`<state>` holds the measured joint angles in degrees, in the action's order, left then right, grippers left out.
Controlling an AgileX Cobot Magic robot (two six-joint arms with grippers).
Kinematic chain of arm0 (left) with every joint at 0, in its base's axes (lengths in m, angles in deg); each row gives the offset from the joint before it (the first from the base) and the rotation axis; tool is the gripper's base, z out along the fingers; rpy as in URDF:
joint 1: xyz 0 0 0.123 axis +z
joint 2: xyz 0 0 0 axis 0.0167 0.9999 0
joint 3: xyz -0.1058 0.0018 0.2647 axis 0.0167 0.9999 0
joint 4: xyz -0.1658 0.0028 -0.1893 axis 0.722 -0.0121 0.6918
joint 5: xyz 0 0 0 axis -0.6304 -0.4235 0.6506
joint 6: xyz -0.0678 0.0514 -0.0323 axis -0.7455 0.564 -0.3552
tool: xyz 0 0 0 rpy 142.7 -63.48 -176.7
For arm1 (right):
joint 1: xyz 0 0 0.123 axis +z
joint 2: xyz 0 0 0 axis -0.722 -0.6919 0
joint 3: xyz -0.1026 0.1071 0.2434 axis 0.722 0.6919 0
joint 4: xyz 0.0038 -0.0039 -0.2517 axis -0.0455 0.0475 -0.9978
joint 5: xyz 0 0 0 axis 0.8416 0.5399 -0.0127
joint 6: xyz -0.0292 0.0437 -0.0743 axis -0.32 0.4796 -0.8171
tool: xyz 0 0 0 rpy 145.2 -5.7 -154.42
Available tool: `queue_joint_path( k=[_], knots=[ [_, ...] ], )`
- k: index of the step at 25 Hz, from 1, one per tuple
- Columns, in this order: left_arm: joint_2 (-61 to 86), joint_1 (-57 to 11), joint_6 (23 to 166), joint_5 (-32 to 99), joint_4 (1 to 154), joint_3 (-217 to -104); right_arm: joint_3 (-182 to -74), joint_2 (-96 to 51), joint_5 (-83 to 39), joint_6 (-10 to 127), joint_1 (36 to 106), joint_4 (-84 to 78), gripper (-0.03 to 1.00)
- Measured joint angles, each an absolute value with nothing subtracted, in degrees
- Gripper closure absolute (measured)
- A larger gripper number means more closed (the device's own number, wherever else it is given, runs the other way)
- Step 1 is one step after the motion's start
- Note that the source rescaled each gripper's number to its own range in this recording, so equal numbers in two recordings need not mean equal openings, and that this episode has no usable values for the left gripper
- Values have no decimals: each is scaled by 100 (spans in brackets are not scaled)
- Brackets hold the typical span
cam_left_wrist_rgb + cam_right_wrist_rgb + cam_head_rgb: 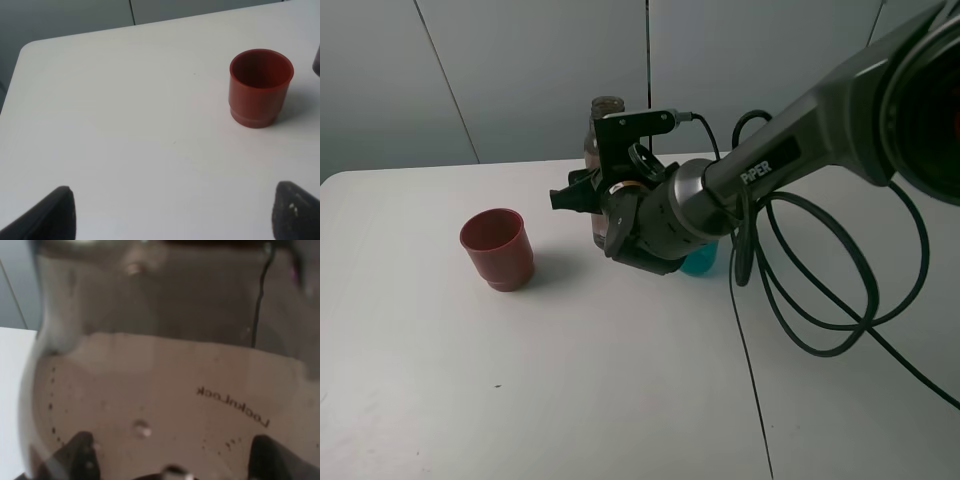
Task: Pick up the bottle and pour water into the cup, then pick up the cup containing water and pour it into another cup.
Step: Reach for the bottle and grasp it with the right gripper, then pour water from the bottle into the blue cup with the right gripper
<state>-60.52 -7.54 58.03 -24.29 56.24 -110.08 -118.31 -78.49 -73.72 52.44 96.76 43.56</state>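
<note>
Bottle: the smoky grey-brown bottle (606, 108) stands upright at the upper centre of the high view. Only its open neck and shoulder show above the right hand. Its base is hidden, so I cannot tell if it rests on the bench.
Right hand: the right hand (588, 205) is clamped on the bottle body from the side. In the right wrist view the bottle (160, 390) fills the whole picture, with one dark finger of the hand (172, 460) at each side of it. Mirrored lettering is seen through the clear wall.
Left hand: the left hand (175, 215) has its two dark fingertips far apart, with nothing between them, only bare bench under them.
Teal cup: the translucent teal tumbler (702, 262) is just right of centre in the high view, mostly hidden behind the right arm's wrist, near the bottle.
Red-brown cup: the opaque red-brown cup (498, 250) stands upright at the centre left, well apart from the bottle. In the left wrist view it (260, 87) looks empty.
Bench: the white bench (570, 400) carries all the things.
Cables: black cables (820, 300) hang in loops from the right arm.
</note>
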Motion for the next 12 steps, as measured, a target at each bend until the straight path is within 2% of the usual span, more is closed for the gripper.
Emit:
queue_joint_path(
  k=[12],
  knots=[
    [-6052, -754, 5803, -2429, 5624, -11008, -11831, -7284, -6771, 4762, 9667, 3756, 93]
  ],
)
